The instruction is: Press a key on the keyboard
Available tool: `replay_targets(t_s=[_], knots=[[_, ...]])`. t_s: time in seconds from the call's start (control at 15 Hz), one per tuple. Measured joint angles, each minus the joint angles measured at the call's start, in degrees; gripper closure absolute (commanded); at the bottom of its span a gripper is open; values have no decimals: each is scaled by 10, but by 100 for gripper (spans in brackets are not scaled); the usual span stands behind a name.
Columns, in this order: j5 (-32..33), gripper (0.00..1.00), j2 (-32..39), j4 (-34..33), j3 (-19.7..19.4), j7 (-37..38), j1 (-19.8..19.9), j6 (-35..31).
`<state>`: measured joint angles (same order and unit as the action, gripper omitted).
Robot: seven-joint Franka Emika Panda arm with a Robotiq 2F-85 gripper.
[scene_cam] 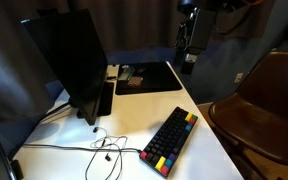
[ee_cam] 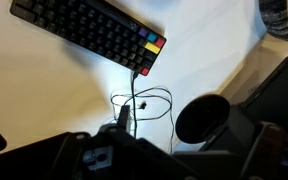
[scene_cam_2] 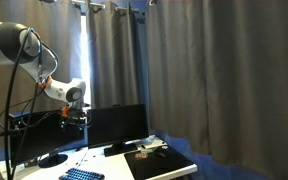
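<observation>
while the compact rectangular black keyboard with rainbow edge keys lies flat on the white counter beside a loose black cable, the dark tool hangs well above, its jaws fully open.

In an exterior view I look down from up high and close at the white bench, with the keyboard near me. In an exterior view I sit far back and low, looking across at the arm from the side. My wrist view looks down from well above, and all three show the keyboard.
</observation>
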<state>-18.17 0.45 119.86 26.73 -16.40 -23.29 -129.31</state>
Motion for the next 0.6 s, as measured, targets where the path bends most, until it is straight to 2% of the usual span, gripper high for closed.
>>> replay_targets(t_s=[0.33, 0.6], knots=[[-13, 0, -54, 36, -7, -5, -2, 0], [-15, 0, -67, 46, -8, -6, -2, 0]])
